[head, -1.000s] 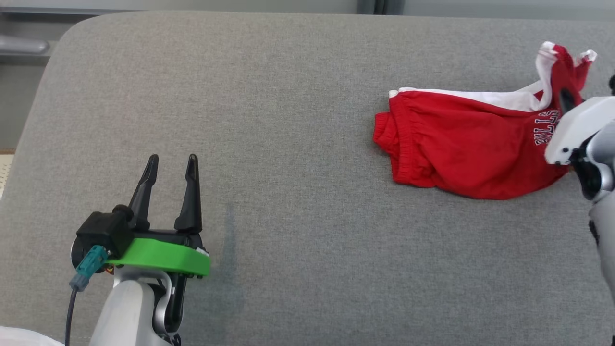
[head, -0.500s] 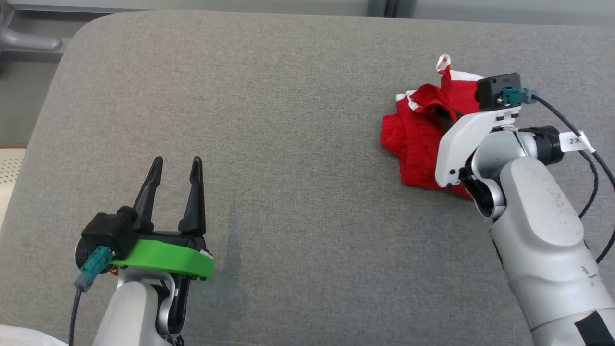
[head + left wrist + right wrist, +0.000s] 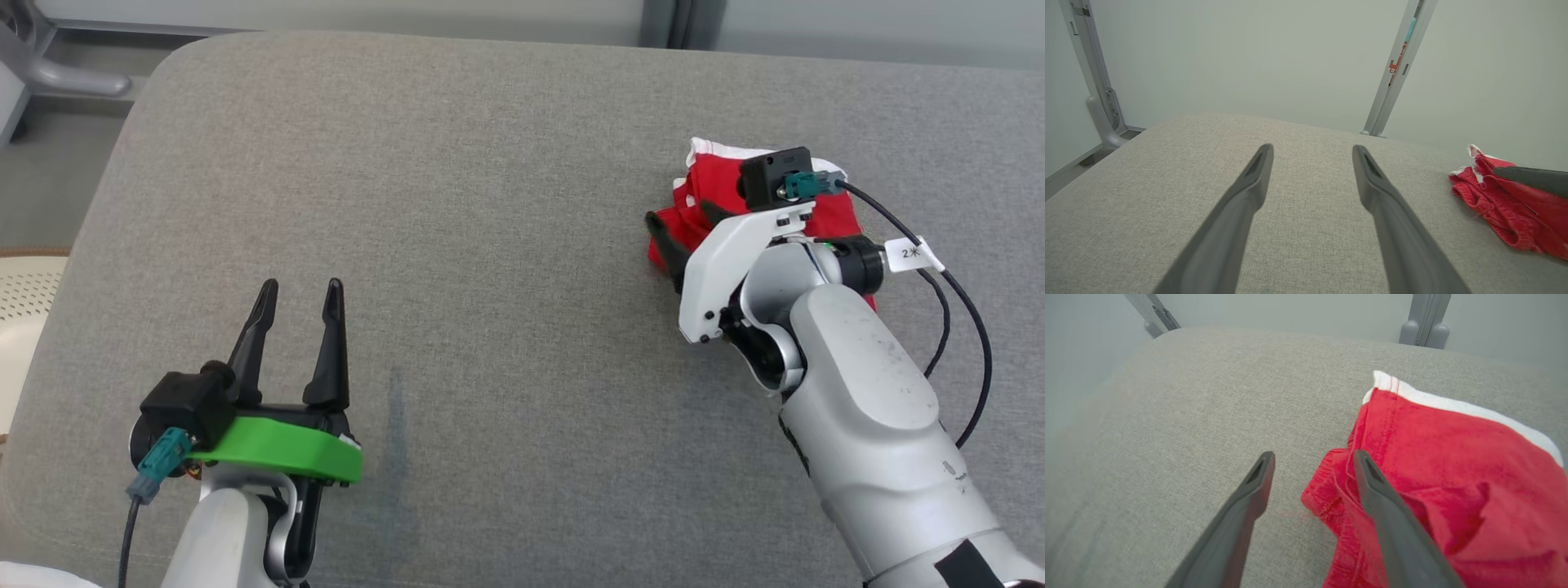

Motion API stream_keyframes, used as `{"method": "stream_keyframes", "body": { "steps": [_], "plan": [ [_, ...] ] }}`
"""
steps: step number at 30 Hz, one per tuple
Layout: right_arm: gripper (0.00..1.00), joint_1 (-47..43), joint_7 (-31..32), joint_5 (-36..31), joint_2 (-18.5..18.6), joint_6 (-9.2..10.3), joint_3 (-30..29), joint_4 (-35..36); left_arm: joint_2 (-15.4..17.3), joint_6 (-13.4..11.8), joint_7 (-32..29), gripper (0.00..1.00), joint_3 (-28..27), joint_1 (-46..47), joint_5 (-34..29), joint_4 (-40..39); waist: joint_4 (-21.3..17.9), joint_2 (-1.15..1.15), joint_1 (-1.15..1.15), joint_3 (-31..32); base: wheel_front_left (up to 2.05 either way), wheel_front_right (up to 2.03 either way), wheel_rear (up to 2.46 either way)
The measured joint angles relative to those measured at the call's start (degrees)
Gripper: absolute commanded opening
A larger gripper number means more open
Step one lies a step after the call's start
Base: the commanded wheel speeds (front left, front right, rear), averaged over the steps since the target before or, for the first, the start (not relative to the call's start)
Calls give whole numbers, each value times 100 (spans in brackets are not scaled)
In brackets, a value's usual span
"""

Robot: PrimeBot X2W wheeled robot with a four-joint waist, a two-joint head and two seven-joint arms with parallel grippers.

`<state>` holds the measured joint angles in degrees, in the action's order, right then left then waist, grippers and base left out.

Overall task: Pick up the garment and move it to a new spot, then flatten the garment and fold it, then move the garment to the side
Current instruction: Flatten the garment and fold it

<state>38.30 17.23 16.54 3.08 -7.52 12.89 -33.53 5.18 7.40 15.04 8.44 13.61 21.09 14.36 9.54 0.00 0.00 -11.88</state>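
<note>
I see red garment (image 3: 1453, 457) w/ white trim bunched nr grey cushion's (image 3: 490, 204) far right edge, R gripper (image 3: 1312, 457) spread over its hem, nothing gripped, L gripper (image 3: 298, 286) spread nr front-left corner, cable tag (image 3: 912, 253) starts "2", rest unclear.

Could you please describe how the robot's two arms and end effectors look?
Both have two long, tapered black fingers. The left end effector sits on a green bracket, the right end effector on a white bracket. Each carries a black camera block with a teal plug and dark cable; the right cable bears a white tag marked 2. The forearms are pale grey.
</note>
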Motion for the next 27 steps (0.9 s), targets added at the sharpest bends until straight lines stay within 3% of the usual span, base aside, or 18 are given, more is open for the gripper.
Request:
{"method": "stream_keyframes", "body": {
  "steps": [5,10,14,15,16,17,23,27],
  "plan": [
    [100,-230,11,965,36,-2,227,962,-1,0,0,100,-20,-86,-7,19,-77,0,0,131,0,0,0],
    [100,-528,87,637,662,3,-478,1347,1,0,0,100,-30,-168,-13,14,-201,0,0,265,0,0,0],
    [100,-647,289,207,835,3,-1110,1245,4,0,0,100,-16,-172,-13,-11,-284,0,0,306,0,0,0],
    [57,-654,324,125,867,3,-1223,1185,7,0,0,100,-14,-172,-13,-22,-293,0,0,299,0,0,0],
    [23,-660,348,36,917,3,-1314,1116,10,0,0,100,-10,-171,-13,-42,-300,0,0,281,0,0,0],
    [0,-659,360,-79,999,3,-1317,1068,18,0,0,100,-5,-168,-15,-57,-303,0,0,255,0,0,0],
    [0,-504,387,-268,1145,3,-1321,426,81,0,0,100,19,-44,-41,-78,-301,0,0,66,0,0,0],
    [0,-380,419,44,1238,2,-909,46,91,0,0,100,20,38,-46,-69,-259,0,0,-30,0,0,0]
  ]
}}
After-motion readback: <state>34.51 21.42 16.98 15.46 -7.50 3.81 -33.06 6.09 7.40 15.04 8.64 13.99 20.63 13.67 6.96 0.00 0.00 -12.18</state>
